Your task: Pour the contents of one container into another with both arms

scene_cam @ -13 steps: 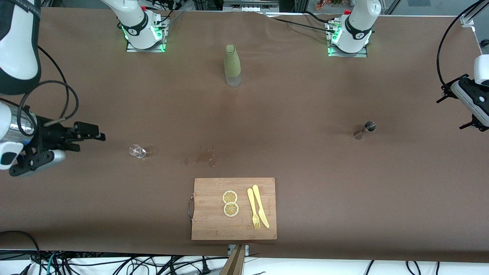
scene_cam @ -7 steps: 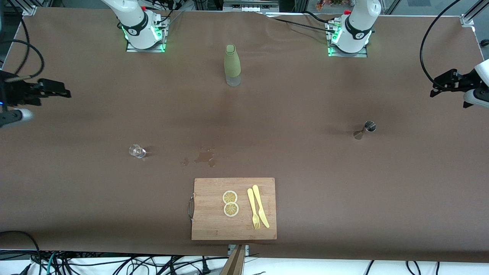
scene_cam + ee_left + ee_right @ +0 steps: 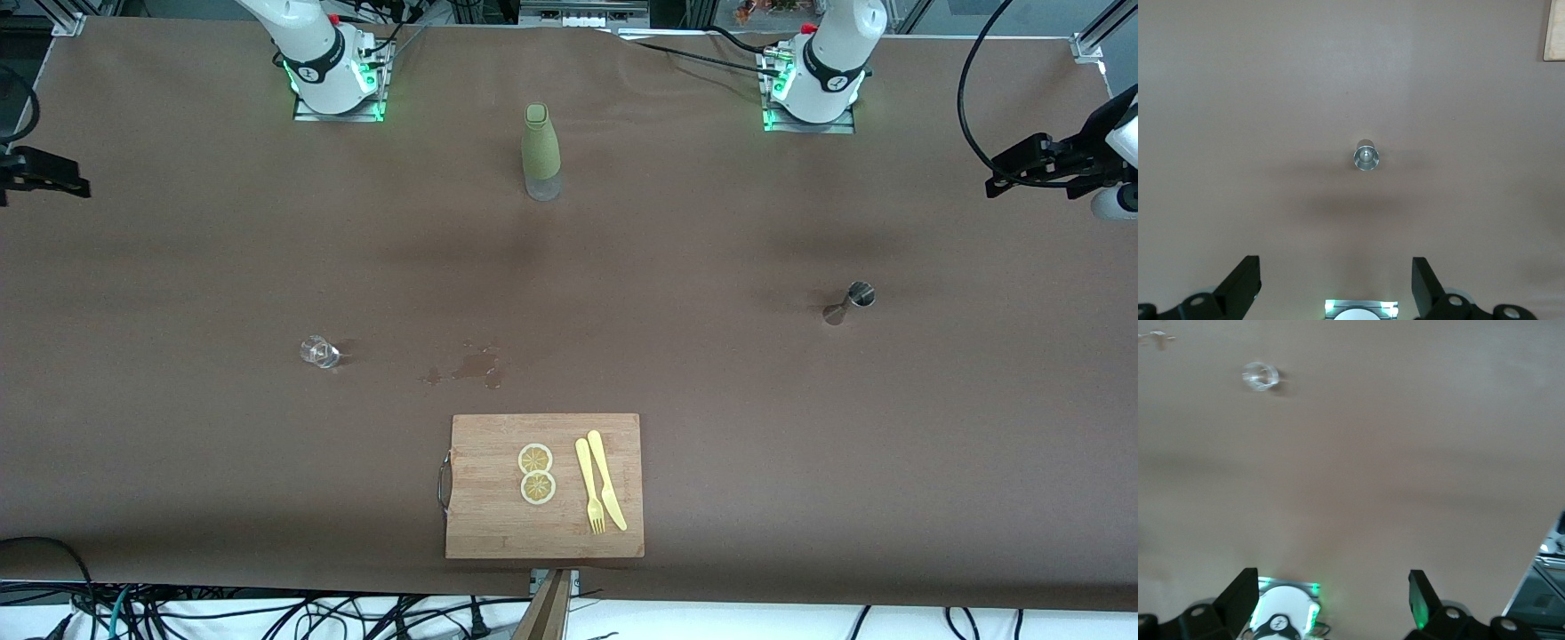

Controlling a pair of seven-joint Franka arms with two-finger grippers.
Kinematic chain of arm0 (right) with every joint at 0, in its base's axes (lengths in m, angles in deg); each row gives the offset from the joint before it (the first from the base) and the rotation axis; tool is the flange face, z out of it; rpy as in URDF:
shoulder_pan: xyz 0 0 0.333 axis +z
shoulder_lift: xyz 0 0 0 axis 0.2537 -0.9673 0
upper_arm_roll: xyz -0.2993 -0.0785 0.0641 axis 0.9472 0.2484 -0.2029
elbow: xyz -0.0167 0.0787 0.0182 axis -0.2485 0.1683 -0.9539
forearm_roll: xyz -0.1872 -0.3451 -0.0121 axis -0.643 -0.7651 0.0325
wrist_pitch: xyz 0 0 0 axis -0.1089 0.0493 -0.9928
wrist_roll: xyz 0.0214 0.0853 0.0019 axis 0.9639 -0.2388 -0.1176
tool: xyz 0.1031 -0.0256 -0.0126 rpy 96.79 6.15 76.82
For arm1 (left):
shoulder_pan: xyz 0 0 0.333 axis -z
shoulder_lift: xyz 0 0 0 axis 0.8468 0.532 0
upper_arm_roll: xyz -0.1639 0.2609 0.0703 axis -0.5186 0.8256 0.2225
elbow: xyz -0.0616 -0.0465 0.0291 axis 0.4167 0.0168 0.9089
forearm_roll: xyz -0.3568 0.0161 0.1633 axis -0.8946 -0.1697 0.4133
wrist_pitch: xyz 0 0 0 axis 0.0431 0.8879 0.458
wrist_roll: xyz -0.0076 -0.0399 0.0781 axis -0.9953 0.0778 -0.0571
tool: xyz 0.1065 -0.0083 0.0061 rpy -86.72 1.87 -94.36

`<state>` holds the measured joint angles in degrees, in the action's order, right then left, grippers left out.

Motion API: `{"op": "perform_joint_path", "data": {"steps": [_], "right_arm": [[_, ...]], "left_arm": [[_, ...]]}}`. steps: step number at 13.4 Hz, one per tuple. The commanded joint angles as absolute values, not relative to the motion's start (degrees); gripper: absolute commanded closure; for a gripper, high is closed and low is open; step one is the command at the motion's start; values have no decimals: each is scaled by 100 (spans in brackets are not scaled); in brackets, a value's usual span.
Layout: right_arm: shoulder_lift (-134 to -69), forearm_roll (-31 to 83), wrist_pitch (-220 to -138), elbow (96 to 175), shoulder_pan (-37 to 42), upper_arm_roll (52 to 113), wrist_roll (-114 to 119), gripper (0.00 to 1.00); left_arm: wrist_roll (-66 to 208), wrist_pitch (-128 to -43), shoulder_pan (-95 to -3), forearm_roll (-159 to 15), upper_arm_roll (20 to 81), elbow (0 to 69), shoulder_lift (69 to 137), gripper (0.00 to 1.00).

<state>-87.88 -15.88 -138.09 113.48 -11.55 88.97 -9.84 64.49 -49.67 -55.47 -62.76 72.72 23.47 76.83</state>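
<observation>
The steel jigger (image 3: 852, 300) stands on the brown table toward the left arm's end; the left wrist view looks down into the jigger (image 3: 1366, 156). The clear glass cup (image 3: 318, 352) stands alone toward the right arm's end, and the right wrist view catches the cup (image 3: 1260, 376) too. My left gripper (image 3: 1005, 173) hangs open and empty high over the table's edge at its own end, well away from the jigger; in its wrist view the left gripper (image 3: 1335, 287) holds nothing. My right gripper (image 3: 67, 178) is open and empty over its end's edge, and in its wrist view the right gripper (image 3: 1331, 600) is wide apart.
An olive-green bottle (image 3: 540, 153) stands mid-table between the two bases. A wooden cutting board (image 3: 480, 516) with two lemon slices (image 3: 536, 473), a yellow fork and knife (image 3: 600, 493) lies near the front edge. A wet stain (image 3: 471, 366) marks the cloth between cup and board.
Both arms have pulled back and up, the right one toward its table end. The right gripper has left the cup's side; the left gripper swung toward its base. Cup and jigger stayed put.
</observation>
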Motion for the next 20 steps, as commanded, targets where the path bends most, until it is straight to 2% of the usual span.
{"op": "perform_joint_path", "data": {"steps": [1, 5, 9, 13, 20], "right_arm": [[-8261, -1613, -14266, 11656, -1136, 8864, -1067, 0], [-8243, -1499, -13960, 11691, -1065, 8759, -490, 0], [-8269, -990, -14020, 11823, -1056, 8390, 418, 0], [-8260, -1023, -14241, 11815, -1030, 8380, 436, 0], [-8163, -1058, -13986, 11929, -986, 8398, 410, 0]], "left_arm": [[6624, -4947, -5505, -6269, 7266, 2080, 7855, 0], [6615, -4956, -5505, -6410, 7274, 2106, 7890, 0], [6615, -4965, -5522, -6559, 7275, 2132, 7943, 0], [6615, -4965, -5549, -6595, 7275, 2150, 7943, 0], [6589, -4965, -5558, -6595, 7275, 2132, 7934, 0]]}}
